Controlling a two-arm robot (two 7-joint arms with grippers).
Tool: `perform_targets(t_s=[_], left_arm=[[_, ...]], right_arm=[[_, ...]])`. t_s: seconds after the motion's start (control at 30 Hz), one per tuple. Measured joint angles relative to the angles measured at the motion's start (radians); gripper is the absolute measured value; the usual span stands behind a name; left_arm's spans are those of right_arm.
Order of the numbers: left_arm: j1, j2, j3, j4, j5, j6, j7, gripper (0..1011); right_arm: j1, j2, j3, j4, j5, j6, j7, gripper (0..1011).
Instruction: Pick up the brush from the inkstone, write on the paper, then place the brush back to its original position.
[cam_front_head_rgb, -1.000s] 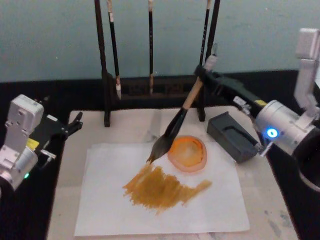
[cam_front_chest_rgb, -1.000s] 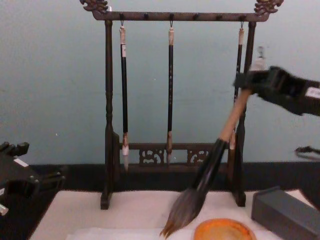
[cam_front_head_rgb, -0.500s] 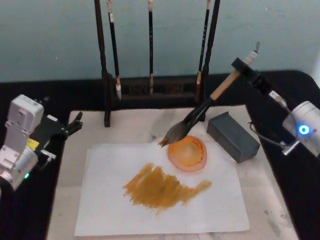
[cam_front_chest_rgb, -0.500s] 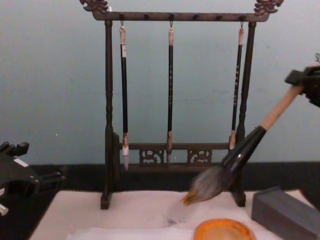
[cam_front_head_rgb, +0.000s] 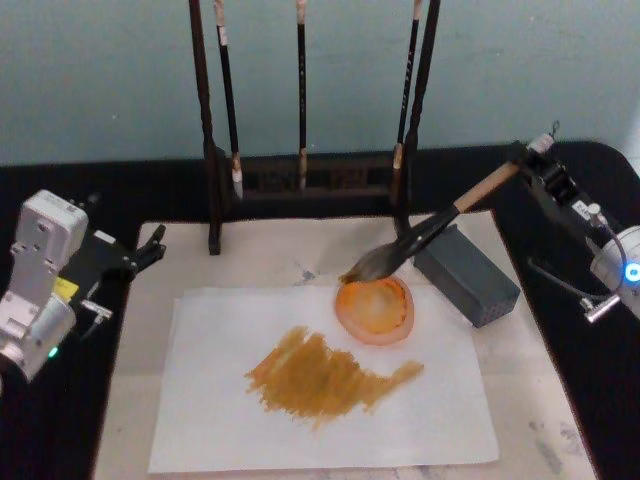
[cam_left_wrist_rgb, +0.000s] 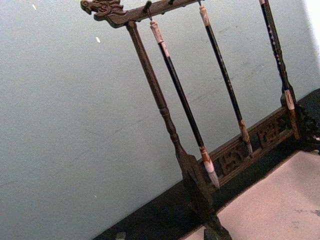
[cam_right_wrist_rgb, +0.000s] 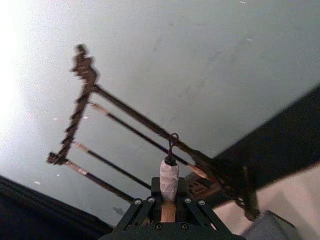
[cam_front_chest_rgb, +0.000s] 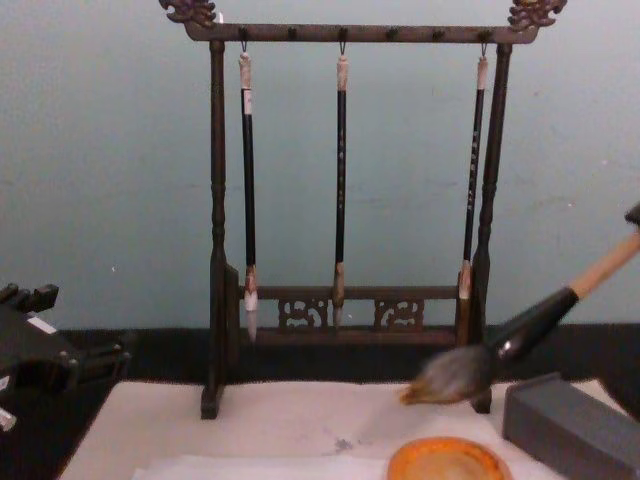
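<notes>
The brush (cam_front_head_rgb: 432, 230) hangs low and tilted in the right claw (cam_front_head_rgb: 522, 170), which is clamped on the very end of its handle. The tuft hovers just behind the orange dish (cam_front_head_rgb: 374, 310), and the shaft crosses above the grey inkstone (cam_front_head_rgb: 468, 272). Held so far back, it could pivot in the grip and land askew, rolling off the block. The rack's right post (cam_front_head_rgb: 404, 215) is close to the tuft, so a sideways sweep might clip it. A loaded tuft could also drip on the paper (cam_front_head_rgb: 300, 420). The left claw (cam_front_head_rgb: 148, 246) sits idle at the left edge of the mat (cam_front_head_rgb: 525, 390).
</notes>
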Motion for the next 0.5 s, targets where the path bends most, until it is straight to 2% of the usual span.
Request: perform_targets(t_s=[0.5], left_arm=[[0.000, 0.000, 0.000, 0.000, 0.000, 0.000, 0.000, 1010]], right_arm=[[0.050, 0.025, -0.025, 0.171, 0.070, 0.032, 0.026, 154]])
